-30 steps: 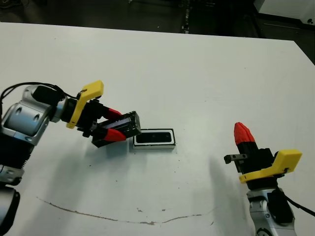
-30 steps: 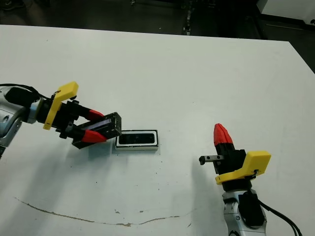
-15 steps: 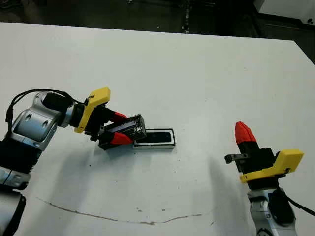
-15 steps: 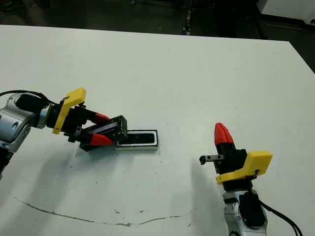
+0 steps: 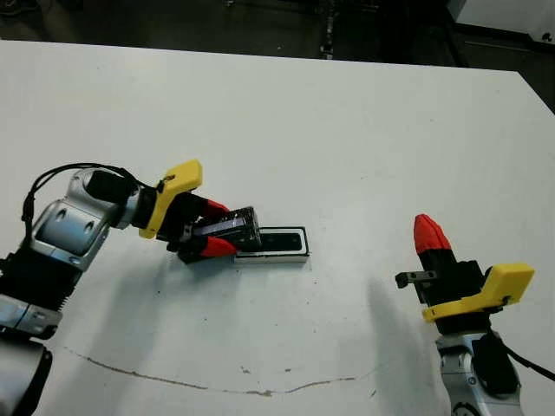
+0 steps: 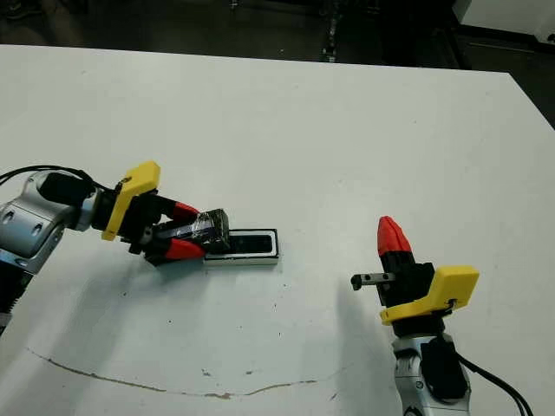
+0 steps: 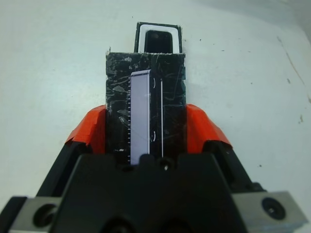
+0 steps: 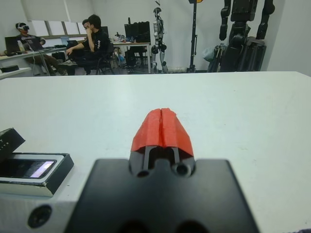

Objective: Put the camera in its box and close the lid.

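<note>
Left hand (image 5: 227, 235) grips lid (image 7: 146, 104), seemingly overlapping box (image 5: 276, 243) edge.

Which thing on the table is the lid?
On the white table, find the robot's left gripper, the yellow-and-red one. The lid is the flat black slab with shiny patches clamped in its jaws, overlapping the end of the white-rimmed box.

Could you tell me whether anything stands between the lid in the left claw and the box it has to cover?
Nothing visible does. The left claw holds the lid right at the box's near end, with the camera already lying inside and only bare table around.
</note>
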{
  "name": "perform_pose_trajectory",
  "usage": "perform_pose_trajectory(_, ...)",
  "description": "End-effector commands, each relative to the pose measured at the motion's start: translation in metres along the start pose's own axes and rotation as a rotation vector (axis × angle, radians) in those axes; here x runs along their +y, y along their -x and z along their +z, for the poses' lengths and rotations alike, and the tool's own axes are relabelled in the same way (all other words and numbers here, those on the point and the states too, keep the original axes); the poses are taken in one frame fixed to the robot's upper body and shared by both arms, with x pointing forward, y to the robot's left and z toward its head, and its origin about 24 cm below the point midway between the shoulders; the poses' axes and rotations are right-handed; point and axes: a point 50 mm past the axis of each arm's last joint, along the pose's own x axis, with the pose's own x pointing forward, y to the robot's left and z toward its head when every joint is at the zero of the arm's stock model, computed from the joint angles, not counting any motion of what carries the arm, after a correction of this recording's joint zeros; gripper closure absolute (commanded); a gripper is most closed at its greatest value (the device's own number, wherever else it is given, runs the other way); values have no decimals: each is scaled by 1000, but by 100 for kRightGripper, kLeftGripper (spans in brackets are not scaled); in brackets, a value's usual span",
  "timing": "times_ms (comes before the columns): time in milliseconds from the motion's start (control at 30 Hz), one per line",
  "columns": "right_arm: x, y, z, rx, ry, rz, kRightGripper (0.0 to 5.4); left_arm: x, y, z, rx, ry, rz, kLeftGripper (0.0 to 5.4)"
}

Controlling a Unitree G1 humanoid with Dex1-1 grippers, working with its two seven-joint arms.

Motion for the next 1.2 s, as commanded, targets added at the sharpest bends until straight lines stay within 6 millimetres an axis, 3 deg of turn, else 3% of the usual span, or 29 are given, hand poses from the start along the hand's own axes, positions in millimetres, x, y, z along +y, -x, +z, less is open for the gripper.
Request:
perform_pose_trajectory(33, -3, 3, -2, 21, 7, -12, 540, -6, -11, -16, 22, 44, -38, 224)
perform_pose_trajectory(767, -3, 4, -3, 27, 7, -16, 540, -21, -26, -9, -49, 146, -160, 224)
perform_pose_trajectory(1200, -4, 5, -3, 26, 6, -15, 540, -21, -41, -11, -12, 64, -134, 224)
